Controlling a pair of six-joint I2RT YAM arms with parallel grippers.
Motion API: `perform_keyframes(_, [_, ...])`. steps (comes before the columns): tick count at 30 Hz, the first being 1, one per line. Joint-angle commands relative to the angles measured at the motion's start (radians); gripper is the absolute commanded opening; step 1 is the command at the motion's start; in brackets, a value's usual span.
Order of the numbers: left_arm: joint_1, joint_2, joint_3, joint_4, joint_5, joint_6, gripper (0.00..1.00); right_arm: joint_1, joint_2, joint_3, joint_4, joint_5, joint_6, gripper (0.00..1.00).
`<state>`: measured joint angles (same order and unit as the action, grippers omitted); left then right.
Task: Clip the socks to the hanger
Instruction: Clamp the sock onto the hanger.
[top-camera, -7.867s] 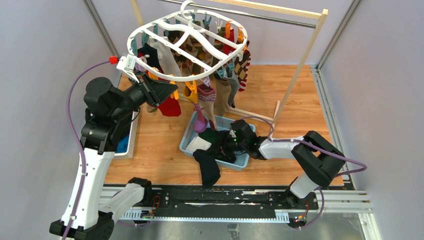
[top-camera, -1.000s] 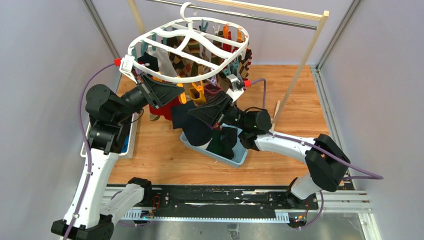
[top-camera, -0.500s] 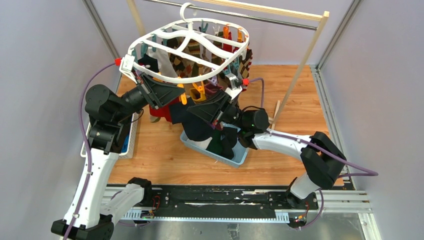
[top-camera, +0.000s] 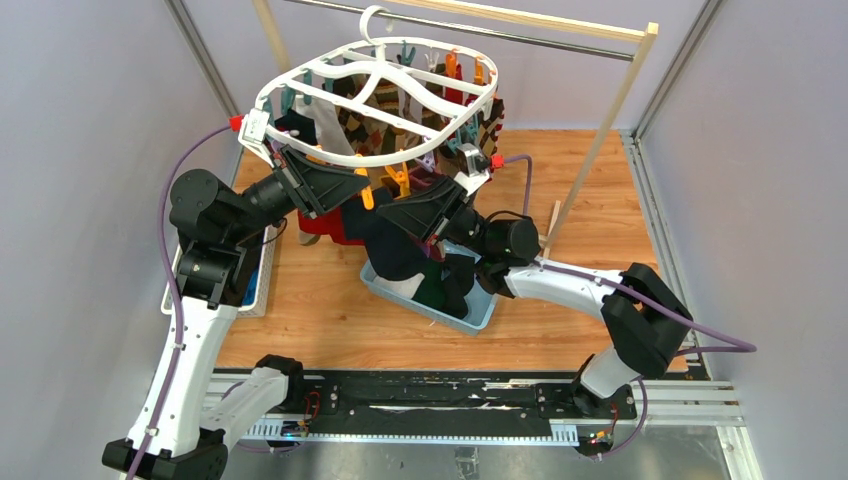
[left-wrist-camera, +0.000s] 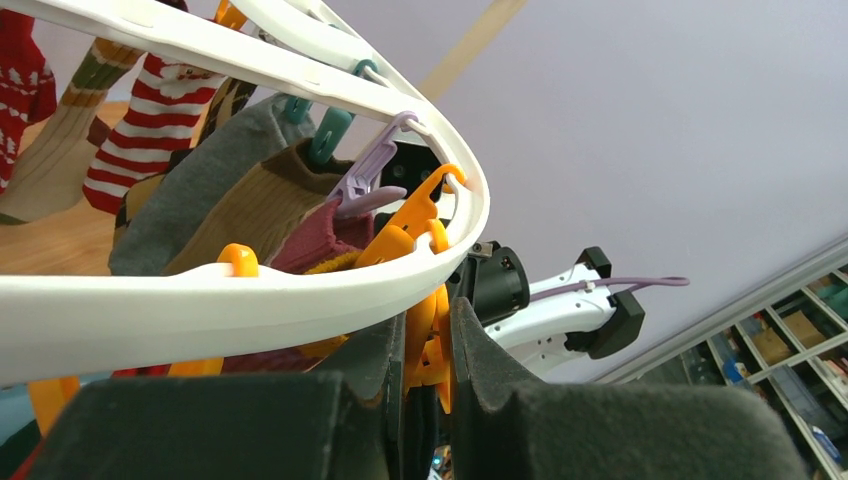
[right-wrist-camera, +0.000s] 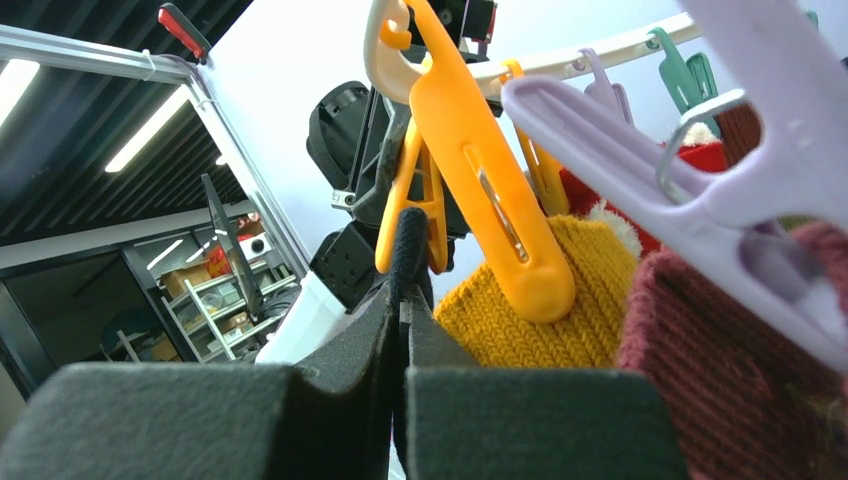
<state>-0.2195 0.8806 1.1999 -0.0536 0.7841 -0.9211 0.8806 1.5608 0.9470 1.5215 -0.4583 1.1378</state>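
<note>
Right, top view first: both arms meet under the near rim of the hanger (top-camera: 345, 155). Your left gripper (top-camera: 358, 185) reaches in from the left. Your right gripper (top-camera: 388, 214) comes up from the right with a black sock (top-camera: 395, 255) hanging off it above the blue basket (top-camera: 478, 318). Plenty of socks already hang around the frame, so I judge you're well into the job and on the clipping step for this one.

Now the left wrist: your pads (left-wrist-camera: 480, 370) are clenched on an orange peg (left-wrist-camera: 425, 330) just beneath the rim, squeezing its handles. You can't see the peg's mouth from here, so how wide it gapes I cannot tell.

Over to the right wrist: the fingers are pinched tight on a thin fold of the black sock, and its edge rises right up between the orange peg's legs. A mustard sock (right-wrist-camera: 520, 320) and a purple peg (right-wrist-camera: 700, 190) crowd in just beside it.

Next, as I read it, you need to hold the cuff steady between the peg's jaws. Then ease off the left squeeze before the right lets go. Watch you don't snag the neighbouring peg.
</note>
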Motion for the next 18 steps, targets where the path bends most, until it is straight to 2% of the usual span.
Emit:
perform_keyframes(1, [-0.006, -0.012, 0.017, 0.023, 0.062, -0.004, 0.0, -0.012, 0.004, 0.04, 0.046, 0.033, 0.002, 0.0])
perform_keyframes(4, [-0.006, -0.011, 0.019, 0.007, 0.055, 0.017, 0.01, -0.012, 0.001, 0.042, 0.033, 0.039, -0.008, 0.0])
perform_keyframes(9, [-0.006, -0.015, 0.026, -0.029, 0.028, 0.051, 0.17, -0.012, -0.01, 0.034, -0.004, 0.041, -0.029, 0.0])
perform_keyframes(14, [-0.006, -0.015, 0.039, -0.064, 0.023, 0.071, 0.35, -0.011, -0.037, 0.02, -0.069, 0.049, -0.067, 0.16])
perform_keyframes(18, [-0.006, -0.015, 0.063, -0.115, 0.019, 0.098, 0.44, -0.011, -0.068, 0.008, -0.13, 0.064, -0.1, 0.31])
